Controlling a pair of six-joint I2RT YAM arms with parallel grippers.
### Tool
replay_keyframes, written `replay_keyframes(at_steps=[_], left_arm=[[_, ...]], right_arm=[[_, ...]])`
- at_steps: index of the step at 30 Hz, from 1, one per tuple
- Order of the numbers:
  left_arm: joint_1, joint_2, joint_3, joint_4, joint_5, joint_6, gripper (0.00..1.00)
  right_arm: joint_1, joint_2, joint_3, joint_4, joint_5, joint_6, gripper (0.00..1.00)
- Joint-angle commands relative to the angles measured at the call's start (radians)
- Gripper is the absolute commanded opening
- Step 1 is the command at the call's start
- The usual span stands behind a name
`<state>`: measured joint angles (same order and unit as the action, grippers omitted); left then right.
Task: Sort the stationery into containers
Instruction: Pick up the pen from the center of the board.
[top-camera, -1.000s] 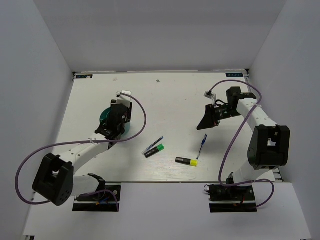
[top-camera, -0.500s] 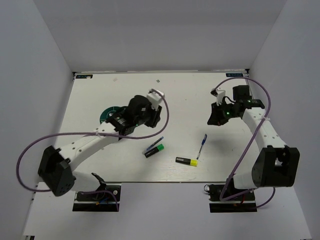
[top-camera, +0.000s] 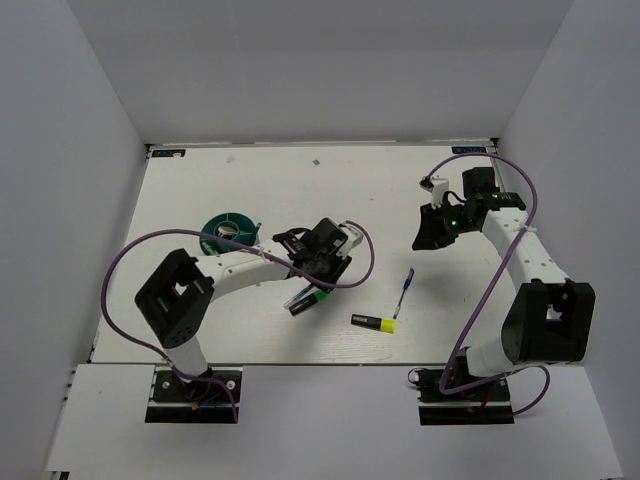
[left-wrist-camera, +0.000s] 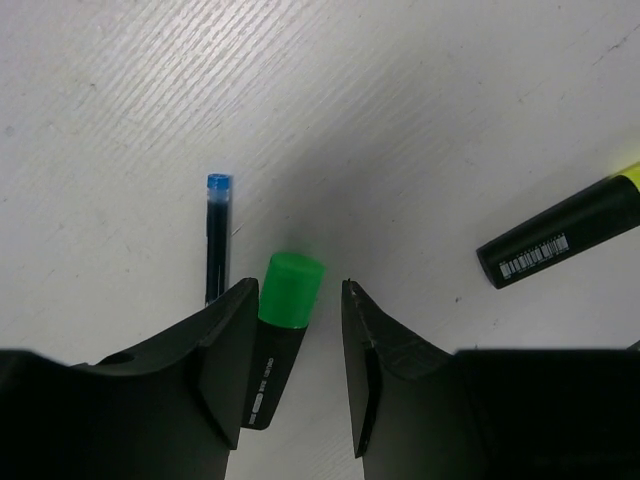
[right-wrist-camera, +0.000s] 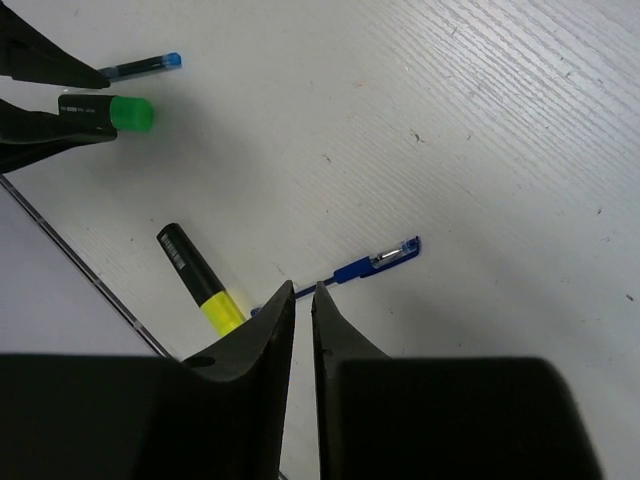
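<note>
Near the middle of the white worktop (top-camera: 200, 180), green-black highlighter (top-camera: 309, 301) now bracketed by the open left gripper (left-wrist-camera: 299, 290), not yet clamped. Swung over from the round teal plastic desk organiser (top-camera: 212, 236) behind. Likely next for sorting. Farther off, right gripper (right-wrist-camera: 304, 290) almost closed, holding nothing.

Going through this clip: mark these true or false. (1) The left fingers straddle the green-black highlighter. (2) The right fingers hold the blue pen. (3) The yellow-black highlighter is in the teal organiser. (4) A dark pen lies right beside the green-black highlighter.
1. True: the left fingers stand open on either side of the green-black highlighter.
2. False: the blue pen lies on the table; the right fingers are nearly closed and empty.
3. False: the yellow-black highlighter lies on the table, away from the teal organiser.
4. True: the dark pen, blue at one end, lies alongside it.
</note>
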<state>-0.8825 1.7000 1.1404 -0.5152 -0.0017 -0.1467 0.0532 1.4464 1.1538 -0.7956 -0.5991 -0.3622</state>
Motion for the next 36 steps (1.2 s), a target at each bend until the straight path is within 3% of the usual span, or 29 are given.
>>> replay_keyframes(at_steps=[1,8,24,25,29,36], left_arm=[[-0.009,0.009,0.033,0.007,-0.044,0.010,0.50],[0.000,0.044,0.005,0.067,-0.110,0.007,0.50],[0.057,0.135,0.013,0.066,-0.109,0.010,0.47],[0.059,0.139,0.015,0.066,-0.112,0.009,0.46],[0.068,0.162,0.015,0.049,-0.123,0.015,0.23],[0.094,0.168,-0.011,0.040,-0.089,-0.005,0.08]], right_arm=[[-0.006,-0.015,-0.002,-0.019,-0.034,0.005,0.16],[-0.007,-0.015,-0.012,-0.021,-0.047,-0.011,0.16],[-0.018,-0.009,-0.017,-0.025,-0.067,-0.017,0.16],[-0.018,-0.011,-0.016,-0.028,-0.067,-0.017,0.16],[-0.026,-0.014,-0.016,-0.027,-0.073,-0.015,0.16],[-0.030,-0.015,-0.016,-0.030,-0.080,-0.017,0.16]])
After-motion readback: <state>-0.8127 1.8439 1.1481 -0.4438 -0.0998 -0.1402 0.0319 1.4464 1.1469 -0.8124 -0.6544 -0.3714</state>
